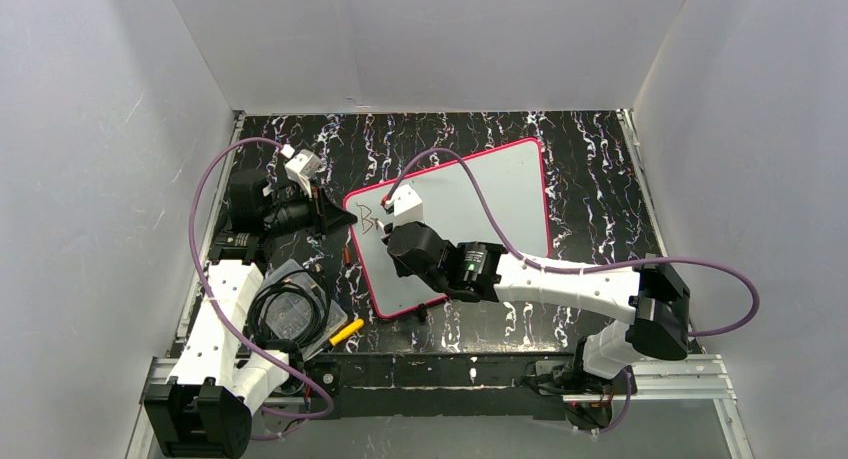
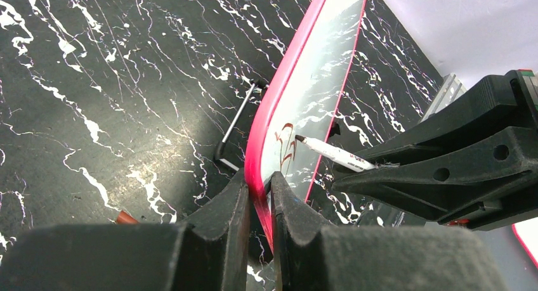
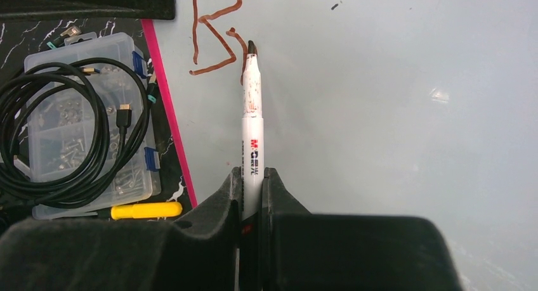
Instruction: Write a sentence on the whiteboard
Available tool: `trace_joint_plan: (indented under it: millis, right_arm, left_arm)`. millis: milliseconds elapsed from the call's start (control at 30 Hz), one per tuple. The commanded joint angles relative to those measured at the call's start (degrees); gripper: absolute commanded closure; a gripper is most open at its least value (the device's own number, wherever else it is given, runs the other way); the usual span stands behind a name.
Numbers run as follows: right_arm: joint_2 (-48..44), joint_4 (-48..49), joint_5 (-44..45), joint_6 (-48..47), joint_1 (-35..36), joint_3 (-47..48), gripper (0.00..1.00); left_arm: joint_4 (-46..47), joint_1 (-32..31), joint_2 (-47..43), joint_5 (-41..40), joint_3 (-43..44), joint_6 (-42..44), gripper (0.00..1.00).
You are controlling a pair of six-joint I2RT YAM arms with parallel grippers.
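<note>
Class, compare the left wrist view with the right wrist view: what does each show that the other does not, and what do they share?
Only the left wrist view: a bent metal rod lying beside the whiteboard. Only the right wrist view: a clear parts box and a yellow piece near it. Both: the left gripper pinching the whiteboard by its pink edge, and the right gripper holding the marker, its tip at the first reddish-brown lettering.

Left arm (image 1: pixel 225 309) reaching far, left gripper (image 2: pixel 259 184) pinched on whiteboard (image 2: pixel 323 82) edge, right arm (image 1: pixel 570 279) stretched left, right gripper (image 3: pixel 252 177) clamped on marker (image 3: pixel 252 113).
</note>
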Motion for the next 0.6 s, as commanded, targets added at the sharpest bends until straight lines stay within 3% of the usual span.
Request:
trace_joint_plan:
  millis: [0,400,567]
  right_arm:
    - [-0.27,0.82,4.28,1.0,-0.74,1.37,0.99]
    - [-1.33,0.65,4.35,1.57,-0.75,0.58,0.99]
    - [-5.31,6.02,1.62,-0.1,-0.74,-3.71,0.99]
  left_arm:
    - [-1.94,-0.75,-1.34,0.45,-0.44,3.11,1.0]
    - [-1.94,-0.79,-1.61,0.44,-0.43,3.11,1.0]
    - [-1.95,-0.79,-1.62,0.39,-0.43,3.11,1.0]
